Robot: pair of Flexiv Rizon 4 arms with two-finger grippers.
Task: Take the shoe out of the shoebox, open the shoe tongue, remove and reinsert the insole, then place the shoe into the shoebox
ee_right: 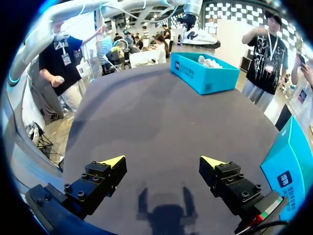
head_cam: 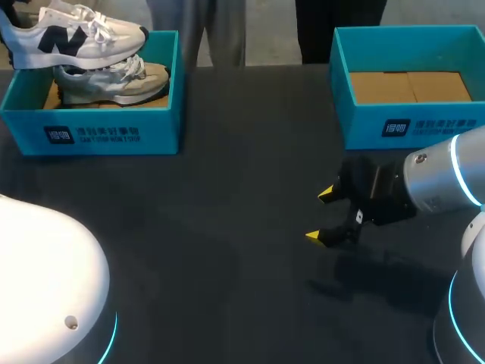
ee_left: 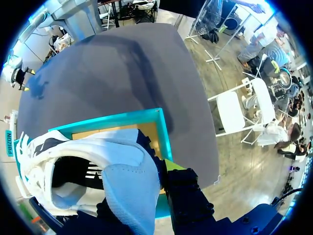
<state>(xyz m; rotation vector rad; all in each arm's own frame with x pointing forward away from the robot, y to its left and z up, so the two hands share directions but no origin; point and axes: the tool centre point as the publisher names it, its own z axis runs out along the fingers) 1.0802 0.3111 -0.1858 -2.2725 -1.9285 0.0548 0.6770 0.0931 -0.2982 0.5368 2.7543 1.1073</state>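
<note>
The dark table (head_cam: pixel 227 227) fills the head view, bare across its middle and lower part. At upper left stands the left shoebox (head_cam: pixel 98 130), cut off by the frame's edge. A second shoe (head_cam: pixel 114 83) lies inside it, and the white shoe (head_cam: pixel 76 36) hangs just above that one, over the box's rim. At upper right the right shoebox (head_cam: pixel 409 121) shows only its cardboard floor, and its far corner runs out of frame.

In the left wrist view the left gripper (ee_left: pixel 146 191) clamps the white shoe (ee_left: pixel 98 161) at its heel end. One yellow-tipped finger (ee_left: pixel 172 165) shows, while the shoe hides the other. The teal box (ee_left: pixel 161 132) lies beneath.

The right gripper (head_cam: pixel 319 215) hovers over open table at right of centre, below the right shoebox, its fingers spread wide with nothing between them. Its wrist view shows the same gap (ee_right: pixel 163 161). My left arm's white base (head_cam: pixel 45 280) covers the lower left corner.
</note>
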